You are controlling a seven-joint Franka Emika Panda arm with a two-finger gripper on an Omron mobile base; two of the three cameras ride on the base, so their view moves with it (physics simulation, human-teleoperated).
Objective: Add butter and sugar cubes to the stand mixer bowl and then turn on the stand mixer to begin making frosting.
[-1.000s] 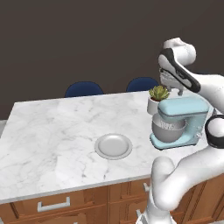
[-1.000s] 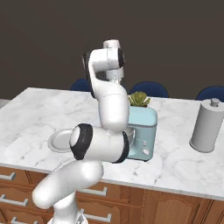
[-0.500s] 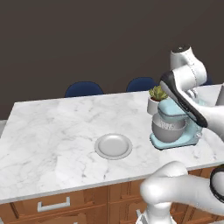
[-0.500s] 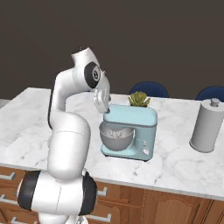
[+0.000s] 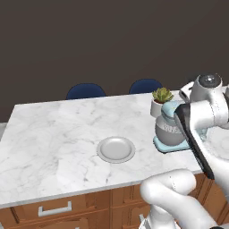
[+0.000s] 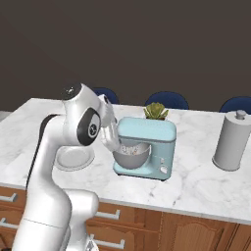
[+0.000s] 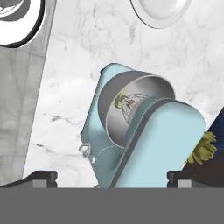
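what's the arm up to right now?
The gripper is open and holds nothing, hanging over the light blue stand mixer on the marble counter. The grey mixer bowl sits under the mixer's head with something pale yellow-green inside. The grey plate beside the mixer has nothing on it.

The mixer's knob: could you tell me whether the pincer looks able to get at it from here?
Probably yes: the open pincer hovers above the mixer, and its knob on the side shows with nothing over it.
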